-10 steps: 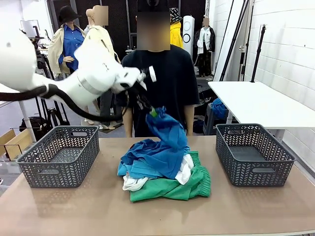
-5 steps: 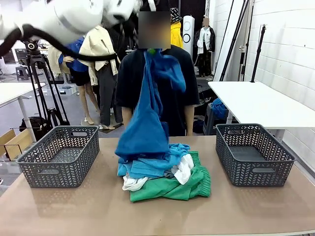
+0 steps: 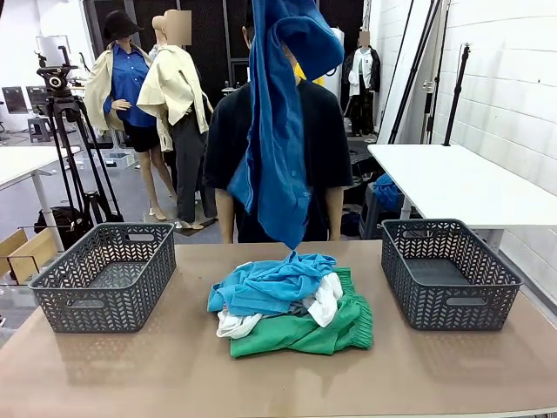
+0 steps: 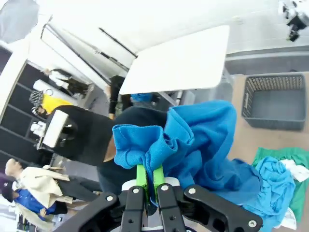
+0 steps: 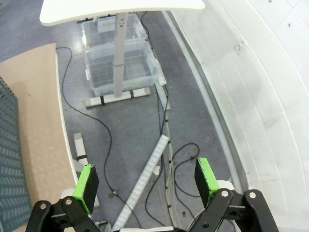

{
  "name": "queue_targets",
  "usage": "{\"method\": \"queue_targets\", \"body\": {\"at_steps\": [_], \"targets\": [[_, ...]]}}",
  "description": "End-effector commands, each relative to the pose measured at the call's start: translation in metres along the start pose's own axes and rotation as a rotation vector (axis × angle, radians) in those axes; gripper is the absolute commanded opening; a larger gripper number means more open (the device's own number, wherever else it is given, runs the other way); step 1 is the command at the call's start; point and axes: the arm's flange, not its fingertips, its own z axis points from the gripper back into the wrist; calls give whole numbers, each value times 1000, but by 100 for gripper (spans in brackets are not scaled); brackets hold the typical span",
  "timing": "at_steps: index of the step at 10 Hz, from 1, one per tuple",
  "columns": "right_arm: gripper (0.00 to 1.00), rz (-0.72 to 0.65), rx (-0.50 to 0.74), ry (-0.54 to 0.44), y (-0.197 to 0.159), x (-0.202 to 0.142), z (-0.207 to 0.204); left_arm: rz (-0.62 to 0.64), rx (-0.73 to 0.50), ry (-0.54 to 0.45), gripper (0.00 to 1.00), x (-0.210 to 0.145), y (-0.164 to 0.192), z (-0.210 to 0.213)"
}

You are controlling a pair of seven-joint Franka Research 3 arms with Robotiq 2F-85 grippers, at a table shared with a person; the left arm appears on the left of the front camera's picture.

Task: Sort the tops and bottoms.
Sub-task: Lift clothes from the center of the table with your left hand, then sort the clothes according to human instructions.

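Overhead, hanging above the bench [image 3: 130,374]: one blue shirt [image 3: 277,157], pinched by the left end effector [image 4: 149,175]. Heaped mid-bench between two grey baskets [image 3: 104,287]: second blue shirt [image 3: 270,283] atop white shirt [image 3: 328,298] and green shorts [image 3: 300,338]. Right end effector [image 5: 146,182] spread wide, above floor [image 5: 120,111].

a: what do the robot's left jaws look like?
b: black jointed links [image 4: 219,208], round silver screws [image 4: 133,190] at the pivots, and two slim bright green pads [image 4: 141,175] at the tips.
a: and the right jaws?
b: the same black links and silver screws, with thick, wedge-shaped bright green pads.
a: what is the person [image 3: 228,131] wearing?
b: a plain black t-shirt [image 3: 324,139] with short sleeves [image 3: 339,170].
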Motion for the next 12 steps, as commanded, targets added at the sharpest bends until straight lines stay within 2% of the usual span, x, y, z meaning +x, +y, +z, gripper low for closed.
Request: {"method": "queue_targets", "body": {"at_steps": [1,5,6,12], "targets": [[100,6,0,7,-2,1,0,18,48,21,0,44,12,-2],[100,6,0,7,-2,1,0,11,78,34,0,45,-4,33],[100,6,0,7,-2,1,0,6,73,6,0,35,-6,24],[100,6,0,7,-2,1,0,6,73,6,0,35,-6,24]]}}
